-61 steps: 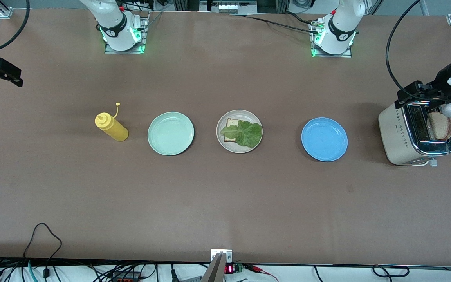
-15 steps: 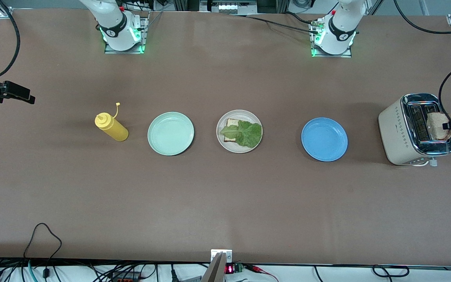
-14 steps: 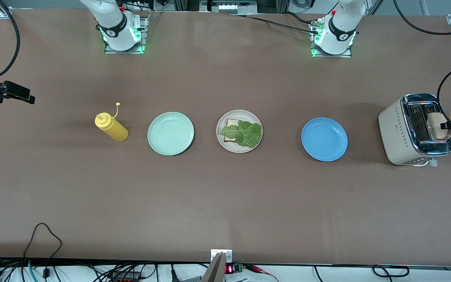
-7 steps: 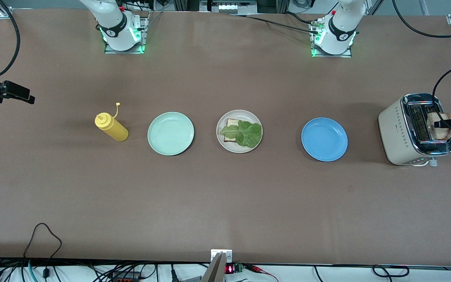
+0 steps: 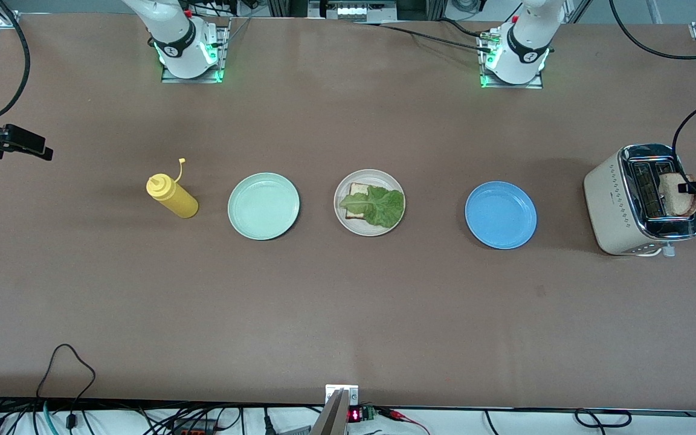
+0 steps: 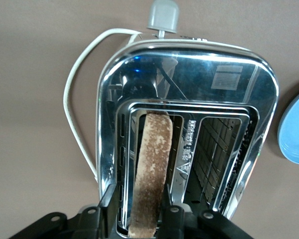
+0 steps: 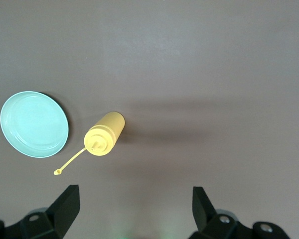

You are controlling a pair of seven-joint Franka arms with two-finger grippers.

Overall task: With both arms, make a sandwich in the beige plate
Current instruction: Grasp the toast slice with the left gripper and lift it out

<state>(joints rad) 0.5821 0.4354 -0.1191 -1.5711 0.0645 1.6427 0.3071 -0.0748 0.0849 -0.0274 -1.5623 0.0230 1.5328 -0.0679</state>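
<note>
Three plates lie in a row across the middle of the brown surface (image 5: 348, 314) in the front view: a mint-green plate (image 5: 263, 206), the beige plate (image 5: 369, 202) and a blue plate (image 5: 500, 215), the blue one toward the left arm's end. On the beige plate we see a slice of bread (image 5: 356, 199) with a lettuce leaf (image 5: 379, 206) laid over it. A yellow squeeze bottle (image 5: 171, 196) stands beside the mint-green plate, toward the right arm's end. A toaster (image 5: 632, 202) sits at the left arm's end of the surface, with a slice of toast (image 5: 675, 194) standing up out of one slot. The left claw (image 5: 695, 186) reaches to that toast from the frame's edge. The right claw (image 5: 12, 144) hangs over the right arm's end of the surface, well apart from everything, and waits.

From the left wrist view we look straight down into the chrome toaster (image 6: 189, 79). Its toast (image 6: 152, 169) stands on edge in one slot, and the left claw (image 6: 139, 209) has a finger on each side, closing in on the slice but not yet clenched on it. The other slot shows only its wire guides, and a sliver of the blue plate (image 6: 296, 134) shows at the edge.

From the right wrist view, the right claw (image 7: 132, 206) has its fingers spread wide, grasping nothing. Below it are the squeeze bottle (image 7: 103, 133) and the mint-green plate (image 7: 34, 124).
</note>
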